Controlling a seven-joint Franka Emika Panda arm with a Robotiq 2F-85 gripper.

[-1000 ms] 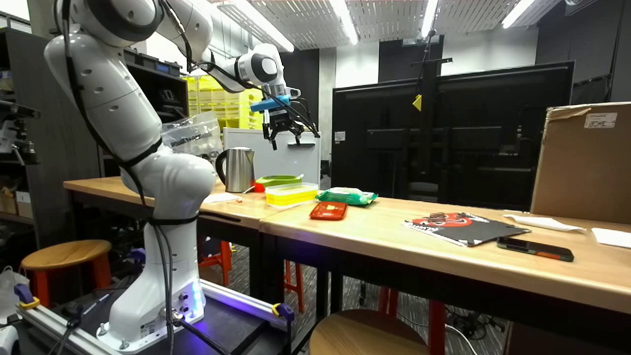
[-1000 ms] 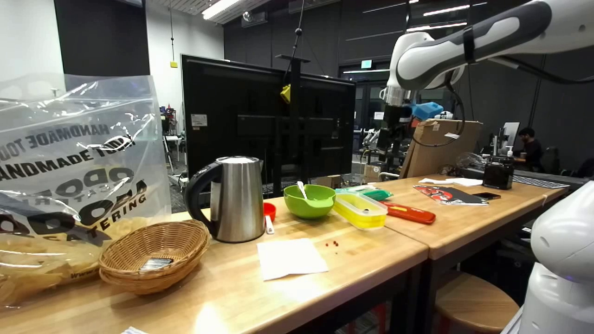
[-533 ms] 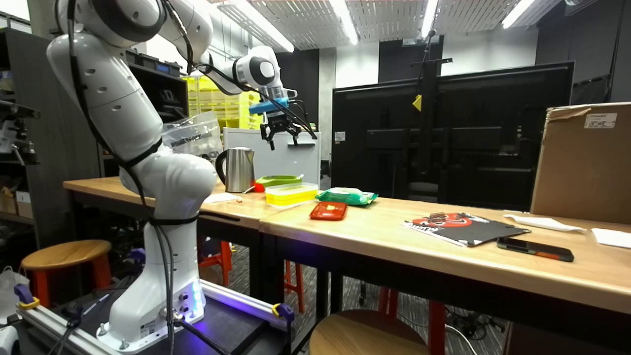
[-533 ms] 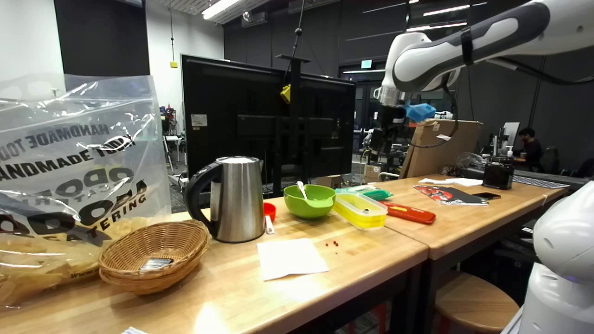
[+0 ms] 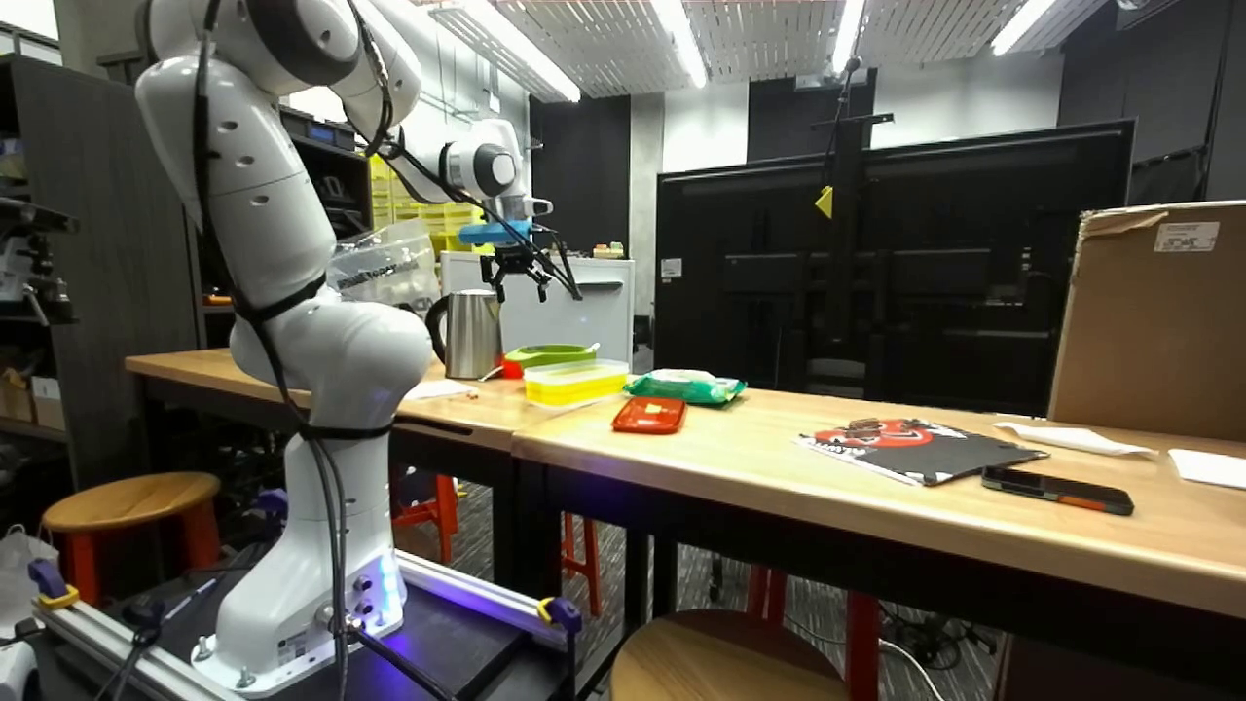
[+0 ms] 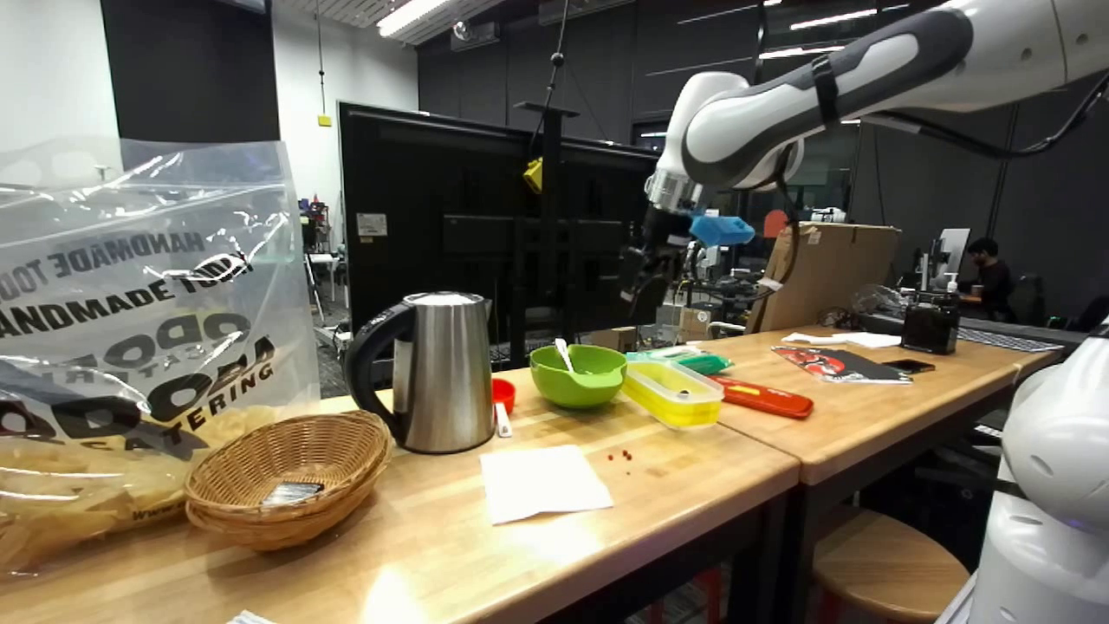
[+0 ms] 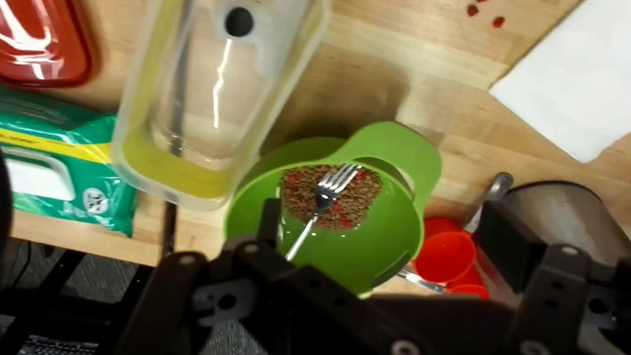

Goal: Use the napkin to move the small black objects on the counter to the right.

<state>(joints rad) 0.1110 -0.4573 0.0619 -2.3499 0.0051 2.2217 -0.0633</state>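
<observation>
A white napkin (image 6: 546,484) lies flat on the light wooden counter (image 6: 416,542). It also shows in the wrist view (image 7: 577,74), at the right. A few tiny dark-red bits (image 6: 627,455) lie beside it on the wood; no clearly black ones can be made out, apart from one darker speck near them. The bits also show at the top of the wrist view (image 7: 498,22). My gripper (image 5: 521,292) is open and empty, high above the counter, apart from napkin and bits. In the wrist view its fingers (image 7: 389,231) are spread over the green bowl (image 7: 394,207).
A steel kettle (image 6: 446,373), red cups (image 6: 502,397), yellow-and-clear box (image 6: 671,394), green wipes pack (image 6: 702,360) and red case (image 6: 762,397) stand near. A wicker basket (image 6: 290,511) and plastic bag (image 6: 147,347) are farther along. More white sheets (image 5: 1076,440) lie at the counter's far end.
My arm and gripper have moved left and slightly down in both exterior views, toward the kettle side. The gripper stays open. The objects on the counter have not moved.
</observation>
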